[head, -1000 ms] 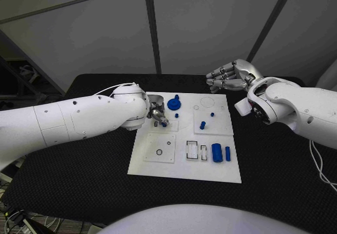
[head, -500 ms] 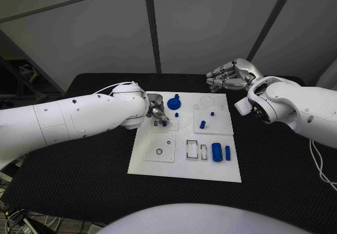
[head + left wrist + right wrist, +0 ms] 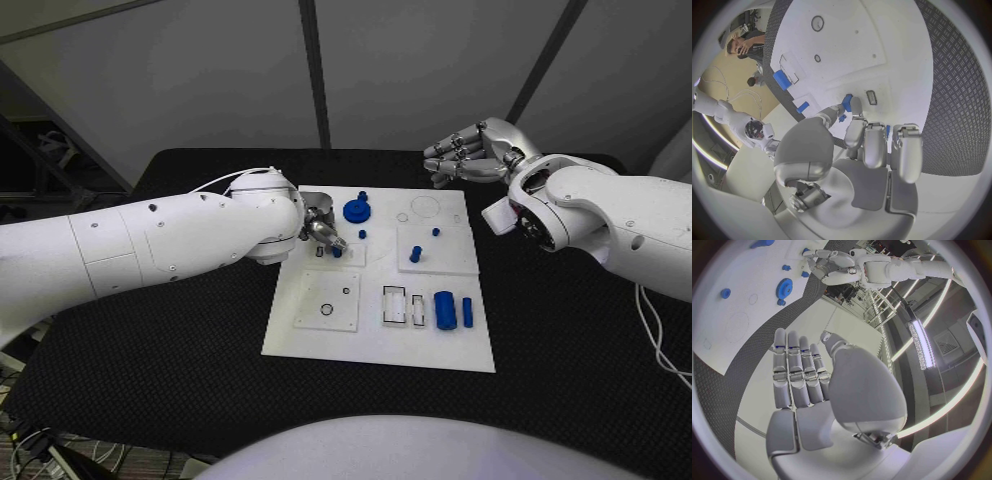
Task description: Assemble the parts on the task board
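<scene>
The white task board (image 3: 378, 345) lies mid-table. My left hand (image 3: 325, 234) hovers low over its far left corner and pinches a small blue part (image 3: 336, 252) between thumb and a finger; the left wrist view shows the blue part (image 3: 846, 102) at the fingertips beside a small rectangular slot (image 3: 871, 97). A blue gear (image 3: 356, 211) and small blue pegs (image 3: 415, 256) stand on the far half. A blue cylinder (image 3: 446, 311) and a thin blue bar (image 3: 467, 312) lie on the right. My right hand (image 3: 469, 155) is raised beyond the board's far right corner and holds nothing.
Two black-edged rectangular slots (image 3: 394, 305) lie beside the cylinder, and a small ring hole (image 3: 327, 311) sits on the near-left plate. The black table (image 3: 159, 350) spreads around the board. The right wrist view shows the gear (image 3: 786, 286) and my left hand (image 3: 826, 262) far off.
</scene>
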Available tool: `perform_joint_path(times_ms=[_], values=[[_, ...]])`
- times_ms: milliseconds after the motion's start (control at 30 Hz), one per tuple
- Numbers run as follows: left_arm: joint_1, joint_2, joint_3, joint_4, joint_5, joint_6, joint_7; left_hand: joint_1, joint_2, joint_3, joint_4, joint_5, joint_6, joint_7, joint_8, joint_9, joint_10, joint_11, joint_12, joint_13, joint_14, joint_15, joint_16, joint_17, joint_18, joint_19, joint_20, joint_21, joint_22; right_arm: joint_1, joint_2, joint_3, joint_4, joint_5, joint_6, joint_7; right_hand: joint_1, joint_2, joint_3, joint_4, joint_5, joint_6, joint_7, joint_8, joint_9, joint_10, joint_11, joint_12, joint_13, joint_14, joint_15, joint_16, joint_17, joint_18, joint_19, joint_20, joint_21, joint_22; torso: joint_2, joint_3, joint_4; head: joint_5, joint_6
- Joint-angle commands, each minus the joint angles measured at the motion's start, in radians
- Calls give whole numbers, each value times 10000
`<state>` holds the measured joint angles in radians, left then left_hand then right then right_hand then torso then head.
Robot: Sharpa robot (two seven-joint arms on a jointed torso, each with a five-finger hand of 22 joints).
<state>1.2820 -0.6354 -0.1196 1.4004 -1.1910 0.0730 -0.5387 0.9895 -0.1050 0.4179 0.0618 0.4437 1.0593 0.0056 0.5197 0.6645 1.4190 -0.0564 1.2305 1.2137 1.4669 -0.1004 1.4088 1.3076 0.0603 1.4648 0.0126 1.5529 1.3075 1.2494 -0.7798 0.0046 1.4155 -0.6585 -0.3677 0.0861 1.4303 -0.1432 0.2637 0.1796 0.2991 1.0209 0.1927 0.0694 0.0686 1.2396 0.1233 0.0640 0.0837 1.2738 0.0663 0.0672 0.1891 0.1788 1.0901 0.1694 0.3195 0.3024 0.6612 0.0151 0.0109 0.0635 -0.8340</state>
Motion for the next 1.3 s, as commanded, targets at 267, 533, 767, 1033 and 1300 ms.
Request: perform_joint_path(times_ms=[267, 533, 767, 1033, 1300], values=[[12, 35, 3, -15, 19, 8, -69, -92, 61, -421, 135, -147, 32, 40, -96, -47, -34, 9, 66, 35, 642, -53, -59, 1297, -540, 942, -60, -15, 2393, 22, -1, 5, 3, 25, 70, 44, -102, 19, -63, 11, 48, -75, 22, -25, -14, -90, -2, 1, -23, -63, 49, -48, -18, 24, 50, 0, -78, -25, -3, 2, -4, -1, 12], [12, 75, 3, -2, 58, -72, -64, -226, 133, -1243, 530, -304, 96, 49, -152, -106, -23, 19, 90, 87, 643, -45, -63, 1302, -541, 946, -55, -12, 2402, 21, 5, 5, -1, 26, 70, 47, -117, 15, -75, 17, 46, -89, 29, -26, -14, -102, 6, 2, -31, -75, 55, -47, -30, 24, 55, 7, -102, -45, 0, 0, 3, -22, 17], [12, 77, 3, -8, 65, -117, -60, -166, 280, -1875, 842, -1352, 133, 63, -195, -150, -25, 34, 90, 112, 645, -36, -65, 1306, -541, 946, -48, -14, 2404, 21, 6, 5, -9, 32, 68, 49, -145, 13, -95, 32, 44, -108, 38, -28, -14, -119, 16, 4, -42, -91, 65, -46, -45, 23, 62, 17, -138, -73, -6, -3, 4, -22, 7], [12, 48, 4, -81, 66, -104, -59, -141, 293, -1970, 884, -1408, 135, 65, -202, -156, -31, 38, 80, 107, 645, -34, -66, 1307, -542, 947, -47, -13, 2406, 20, 3, 5, -22, 37, 75, 45, -186, 7, -126, 54, 43, -132, 46, -27, -14, -140, 28, 7, -56, -109, 77, -44, -65, 23, 73, 31, -185, -111, -7, 1, -3, -35, 11], [11, 11, 5, -97, 66, -52, -61, -125, 290, -2000, 889, -1420, 132, 66, -205, -158, -34, 39, 75, 103, 645, -34, -66, 1307, -540, 945, -46, -17, 2402, 20, 5, 4, -39, 39, 96, 29, -219, 3, -153, 71, 42, -156, 55, -28, -14, -161, 38, 8, -67, -127, 87, -44, -83, 23, 82, 43, -226, -145, 4, -3, 1, -38, 3]])
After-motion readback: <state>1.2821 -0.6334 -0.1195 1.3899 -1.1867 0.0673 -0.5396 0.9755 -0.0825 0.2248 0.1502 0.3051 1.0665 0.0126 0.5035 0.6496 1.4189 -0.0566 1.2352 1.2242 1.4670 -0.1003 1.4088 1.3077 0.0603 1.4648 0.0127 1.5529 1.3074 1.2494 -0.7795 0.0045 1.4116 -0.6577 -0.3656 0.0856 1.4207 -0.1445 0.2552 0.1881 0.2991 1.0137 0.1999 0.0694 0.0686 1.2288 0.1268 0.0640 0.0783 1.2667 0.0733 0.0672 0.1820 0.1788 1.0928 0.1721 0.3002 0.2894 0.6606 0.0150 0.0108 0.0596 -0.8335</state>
